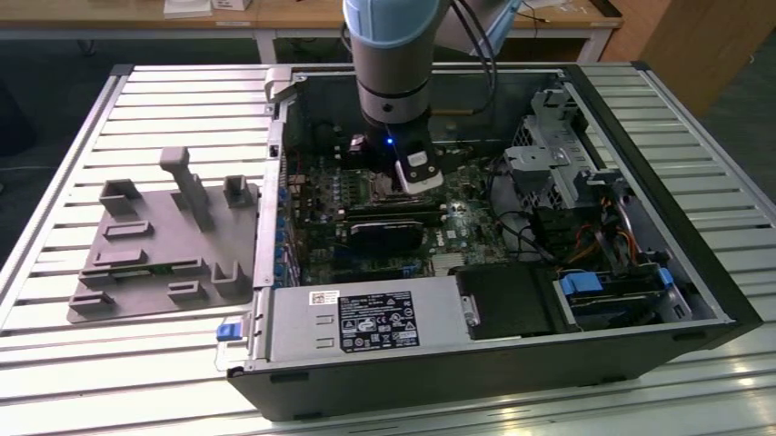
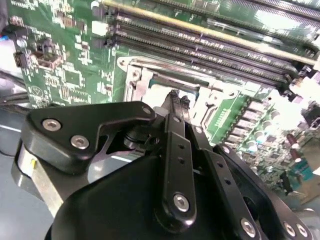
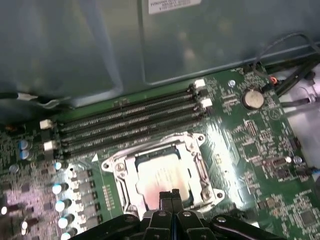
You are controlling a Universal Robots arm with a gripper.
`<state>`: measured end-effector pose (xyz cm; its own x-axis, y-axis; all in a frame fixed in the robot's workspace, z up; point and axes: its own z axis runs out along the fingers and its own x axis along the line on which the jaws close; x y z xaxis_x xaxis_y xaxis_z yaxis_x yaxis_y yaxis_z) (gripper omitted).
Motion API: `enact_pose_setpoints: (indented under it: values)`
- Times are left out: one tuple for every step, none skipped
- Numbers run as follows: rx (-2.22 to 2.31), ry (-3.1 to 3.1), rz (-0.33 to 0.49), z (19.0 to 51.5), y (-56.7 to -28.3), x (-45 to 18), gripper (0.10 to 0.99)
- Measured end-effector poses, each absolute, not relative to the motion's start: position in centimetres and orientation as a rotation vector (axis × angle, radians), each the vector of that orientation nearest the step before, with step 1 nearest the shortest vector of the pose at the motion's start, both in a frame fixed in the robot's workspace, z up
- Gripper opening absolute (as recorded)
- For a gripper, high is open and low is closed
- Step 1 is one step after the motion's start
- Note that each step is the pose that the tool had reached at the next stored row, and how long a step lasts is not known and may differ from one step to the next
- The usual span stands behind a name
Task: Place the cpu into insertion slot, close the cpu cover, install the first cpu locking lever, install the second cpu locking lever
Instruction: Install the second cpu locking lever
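Note:
The cpu point(image 3: 160, 177), a pale silvery square, lies in the insertion slot point(image 3: 114, 169) of the green motherboard. The cpu cover point(image 3: 196, 162), a silver frame, lies flat around the chip's edges. My gripper point(image 3: 170, 196) is shut, its two black fingertips pressed together with nothing between them, and it hovers at the near edge of the socket. In the second wrist view the gripper point(image 2: 176, 98) points down at the socket frame point(image 2: 142, 75). In the exterior view the gripper point(image 1: 419, 184) is inside the open computer case, over the board. I cannot make out how the locking levers stand.
Long black memory slots point(image 3: 130, 120) run just beyond the socket, a coin battery point(image 3: 252, 98) and several capacitors point(image 3: 60, 190) flank it. In the exterior view a black block point(image 1: 388, 232), the power supply point(image 1: 363, 322) and drive cage point(image 1: 558, 154) surround the board; a grey fixture plate point(image 1: 158, 245) lies outside.

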<state>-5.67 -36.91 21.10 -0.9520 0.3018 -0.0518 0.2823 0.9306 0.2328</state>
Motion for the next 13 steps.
enact_pose_setpoints:
  values:
    - [0.454,3.002,0.331,21.1,-36.6,-5.6,0.106]
    - [0.454,3.002,0.318,21.1,-36.4,-5.6,0.106]
    - [0.453,3.002,0.305,21.1,-36.1,-5.6,0.106]
    - [0.452,3.003,0.293,21.1,-35.8,-5.6,0.106]
    - [0.451,3.003,0.281,21.1,-35.5,-5.6,0.106]
    - [0.451,3.003,0.27,21.1,-35.3,-5.5,0.106]
    - [0.45,3.003,0.263,21.1,-35.1,-5.5,0.106]
    - [0.45,3.003,0.257,21.1,-35.0,-5.5,0.106]
    - [0.45,3.003,0.253,21.1,-34.9,-5.5,0.106]
    - [0.45,3.003,0.25,21.1,-34.9,-5.5,0.106]
    - [0.45,3.003,0.249,21.1,-34.9,-5.5,0.106]
    - [0.449,3.003,0.249,21.1,-34.9,-5.5,0.106]
    - [0.45,3.003,0.249,21.1,-34.9,-5.5,0.106]
